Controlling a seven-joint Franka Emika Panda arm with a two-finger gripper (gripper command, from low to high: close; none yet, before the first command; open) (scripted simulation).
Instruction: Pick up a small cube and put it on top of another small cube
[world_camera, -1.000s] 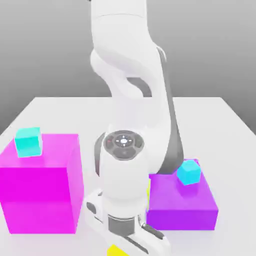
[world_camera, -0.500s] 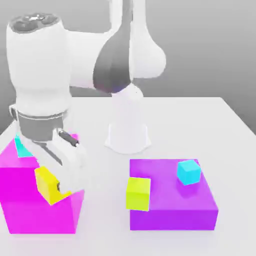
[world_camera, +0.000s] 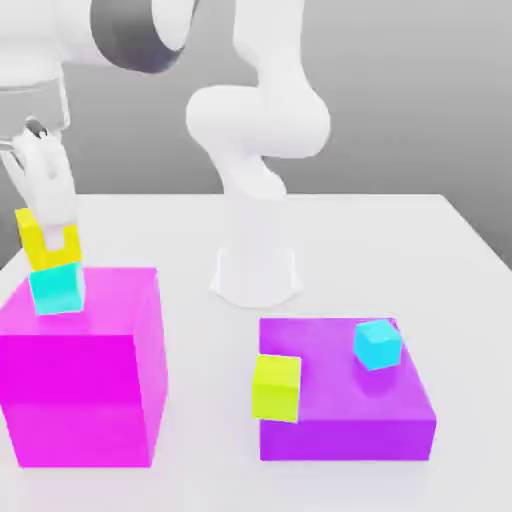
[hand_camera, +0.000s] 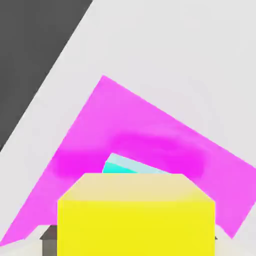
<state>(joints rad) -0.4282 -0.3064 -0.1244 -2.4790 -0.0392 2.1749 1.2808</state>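
In the exterior view, the gripper (world_camera: 46, 228) is at the exterior view's left, above the magenta block (world_camera: 80, 375), its tip end at the yellow cube (world_camera: 36, 244). Whether it is clamped on that cube or has let go, I cannot tell. The yellow cube is directly above the turquoise cube (world_camera: 57, 289), its lower edge meeting the turquoise cube's upper edge in the exterior view; whether its full weight rests there is unclear. The turquoise cube sits on top of the magenta block. In the hand view, the yellow cube's face is plain, and a strip of the turquoise cube shows past it, against the magenta top. At the exterior view's right is a low, wide purple block (world_camera: 345, 390), with a small cyan cube (world_camera: 378, 344) on its top. A lime-yellow cube (world_camera: 276, 388) is at the corner of the purple block nearer the magenta one, overlapping its edge in the exterior view. The blocks stand on a pale table (world_camera: 210, 420), and the white robot arm (world_camera: 255, 120) rises behind them.
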